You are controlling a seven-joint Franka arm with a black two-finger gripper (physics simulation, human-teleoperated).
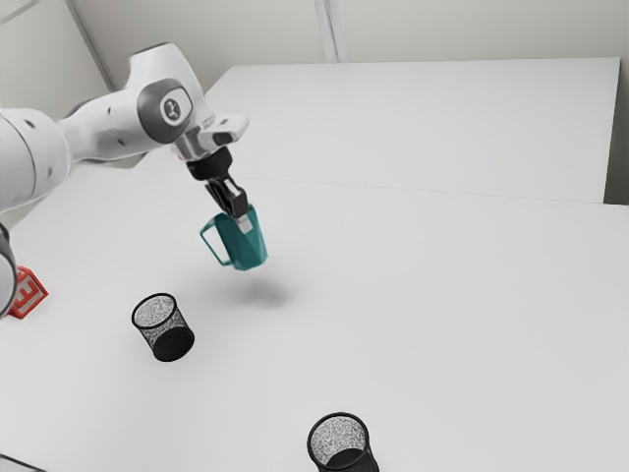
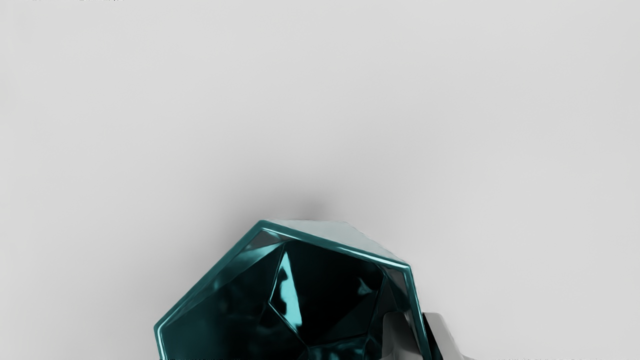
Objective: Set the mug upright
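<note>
While the teal mug (image 1: pixel 242 250) is held above the surface (image 1: pixel 442 315) (mouth upward), its wall is pinched by the nearly closed claw (image 1: pixel 245 224).

A plain white tabletop (image 1: pixel 442 324) spreads beneath and around the gripper (image 1: pixel 242 218); beyond the gripper, past a thin seam (image 1: pixel 393 187), lies a broad white panel (image 1: pixel 423 123), upright or level I cannot tell; farther behind stands a pale grey wall (image 1: pixel 197 34) with a narrow strip (image 1: pixel 329 29); soft light leaves a blurred shadow (image 1: pixel 260 293) below the gripper.
</note>
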